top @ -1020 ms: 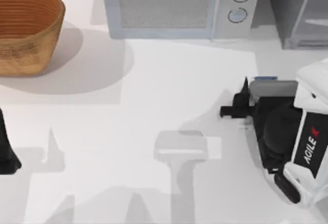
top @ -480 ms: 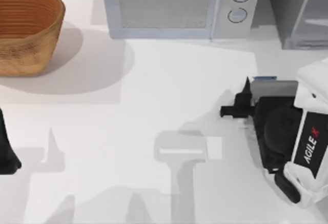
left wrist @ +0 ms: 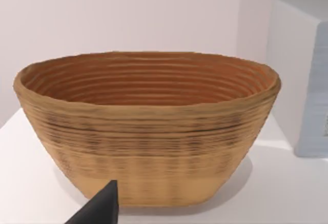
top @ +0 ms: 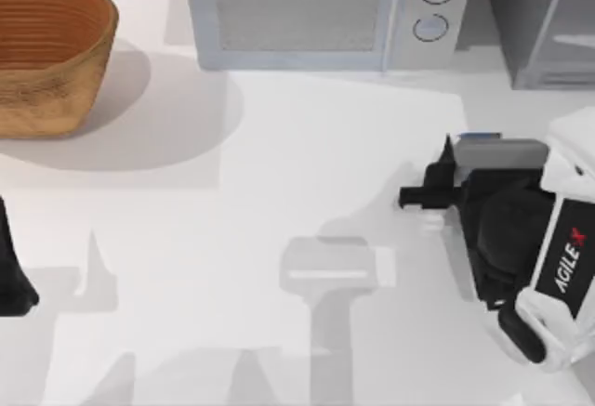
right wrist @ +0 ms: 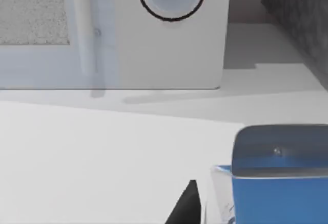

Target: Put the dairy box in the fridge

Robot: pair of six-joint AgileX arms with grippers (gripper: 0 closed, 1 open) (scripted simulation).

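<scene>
The dairy box (right wrist: pixel 279 183) is a small blue carton with a grey top, standing on the white table close in front of my right wrist camera. From above, only a blue sliver of the dairy box (top: pixel 480 136) shows past the arm. My right gripper (top: pixel 435 179) hangs low over that spot at the table's right side, right beside the carton. The fridge (top: pixel 544 25) is the dark grey cabinet with a pale door panel at the back right corner; its dark side (right wrist: pixel 302 19) shows beyond the carton. My left gripper (top: pixel 11 281) is parked at the left edge.
A light grey microwave (top: pixel 316 11) with two round knobs stands at the back, just left of the fridge, and its front (right wrist: pixel 154 39) faces the right wrist camera. A woven basket (top: pixel 46 53) (left wrist: pixel 148 126) sits at the back left.
My right arm has shifted slightly toward the table's back and right. The carton has moved slightly too, and the left arm has stayed put.
</scene>
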